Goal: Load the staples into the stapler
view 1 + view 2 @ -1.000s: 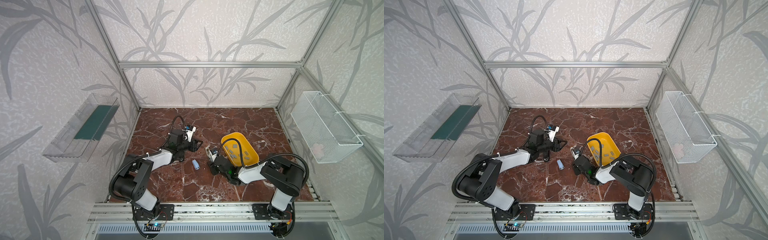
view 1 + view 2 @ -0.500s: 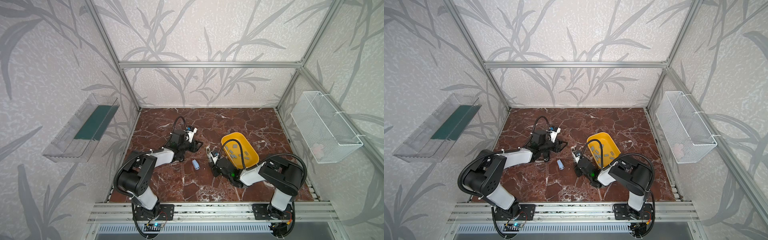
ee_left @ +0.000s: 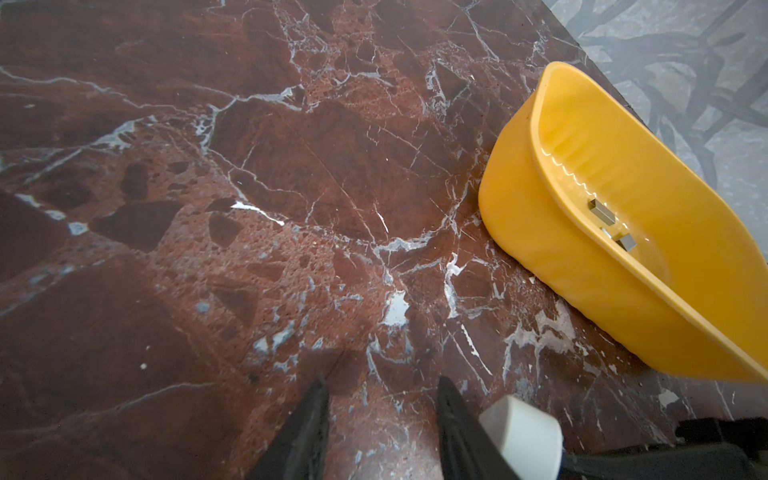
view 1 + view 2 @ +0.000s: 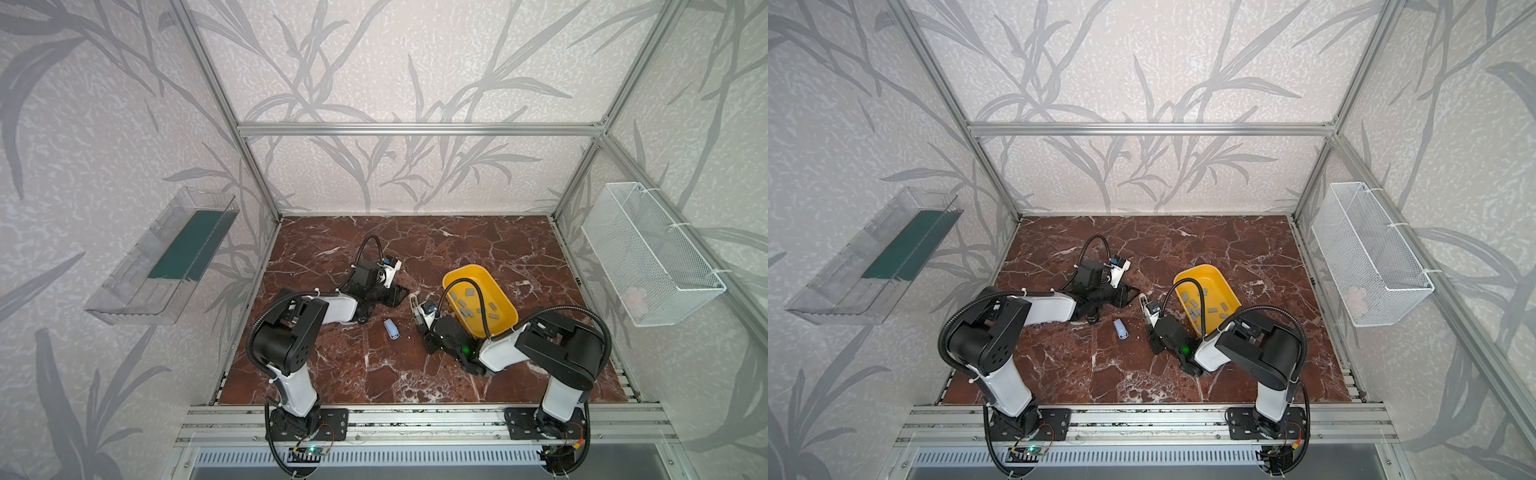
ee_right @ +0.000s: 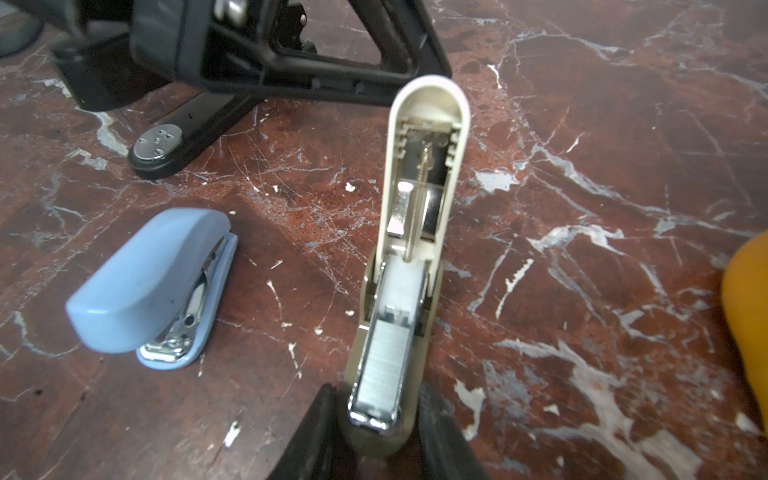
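Observation:
A beige stapler [image 5: 415,232] stands opened on the marble, its lid [image 4: 414,305] [image 4: 1144,306] tipped up. A grey strip of staples [image 5: 384,357] lies in its magazine. My right gripper [image 5: 378,390] [image 4: 420,322] is shut on the stapler's base, one jaw on each side. More staples [image 4: 478,309] [image 4: 1196,309] [image 3: 602,214] lie loose in a yellow tray [image 4: 467,276] [image 3: 540,232]. My left gripper [image 3: 381,380] [image 4: 397,295] hovers low over the marble beside the lid's white tip [image 3: 519,432], open and holding nothing.
A light blue stapler [image 5: 153,274] [image 4: 391,329] [image 4: 1121,329] lies shut on the marble between the arms. A black stapler's base [image 5: 156,145] shows under the left arm. A clear shelf [image 4: 166,257] hangs on the left wall, a white wire basket [image 4: 648,257] on the right.
My right gripper's jaws have closed onto the beige stapler's base. The left arm has shifted its pose slightly and its jaws have narrowed a little.

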`<state>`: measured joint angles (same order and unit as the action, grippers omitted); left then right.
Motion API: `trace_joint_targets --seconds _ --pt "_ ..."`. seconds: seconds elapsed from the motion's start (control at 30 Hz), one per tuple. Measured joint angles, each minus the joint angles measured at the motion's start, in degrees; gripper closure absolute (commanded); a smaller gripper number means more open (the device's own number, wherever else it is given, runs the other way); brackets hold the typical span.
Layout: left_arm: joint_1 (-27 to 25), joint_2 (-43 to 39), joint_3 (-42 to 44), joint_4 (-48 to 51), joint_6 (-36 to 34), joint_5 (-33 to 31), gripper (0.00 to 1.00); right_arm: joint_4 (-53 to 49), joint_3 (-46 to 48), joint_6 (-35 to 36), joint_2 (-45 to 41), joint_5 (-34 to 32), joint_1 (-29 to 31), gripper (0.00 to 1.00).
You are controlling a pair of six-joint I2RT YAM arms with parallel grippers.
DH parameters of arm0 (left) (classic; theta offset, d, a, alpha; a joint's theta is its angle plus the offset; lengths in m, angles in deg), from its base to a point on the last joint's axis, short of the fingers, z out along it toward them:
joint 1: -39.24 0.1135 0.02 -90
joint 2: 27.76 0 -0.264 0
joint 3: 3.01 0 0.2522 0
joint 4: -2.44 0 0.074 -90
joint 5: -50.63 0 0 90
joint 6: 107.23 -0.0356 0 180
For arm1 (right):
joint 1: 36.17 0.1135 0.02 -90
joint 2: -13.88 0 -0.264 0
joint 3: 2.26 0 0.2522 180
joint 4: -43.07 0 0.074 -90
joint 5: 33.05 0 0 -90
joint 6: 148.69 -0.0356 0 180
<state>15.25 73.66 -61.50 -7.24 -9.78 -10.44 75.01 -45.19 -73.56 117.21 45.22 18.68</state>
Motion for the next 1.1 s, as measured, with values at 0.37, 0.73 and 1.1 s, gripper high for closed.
trace_joint_targets --seconds 0.37,0.73,1.1 --pt "-6.4 -0.9 4.81 -3.85 -6.45 0.9 0.6 0.31 -0.26 -0.31 0.28 0.26 0.0 0.66" --pt "-8.66 -3.52 12.24 -14.49 -6.88 -0.85 0.61 -4.5 0.92 -1.92 -4.37 2.01 0.0 0.49" --pt "-9.07 -3.45 12.26 -14.8 -7.52 -3.02 0.62 -17.05 -1.18 -3.15 -20.22 1.73 0.0 0.84"
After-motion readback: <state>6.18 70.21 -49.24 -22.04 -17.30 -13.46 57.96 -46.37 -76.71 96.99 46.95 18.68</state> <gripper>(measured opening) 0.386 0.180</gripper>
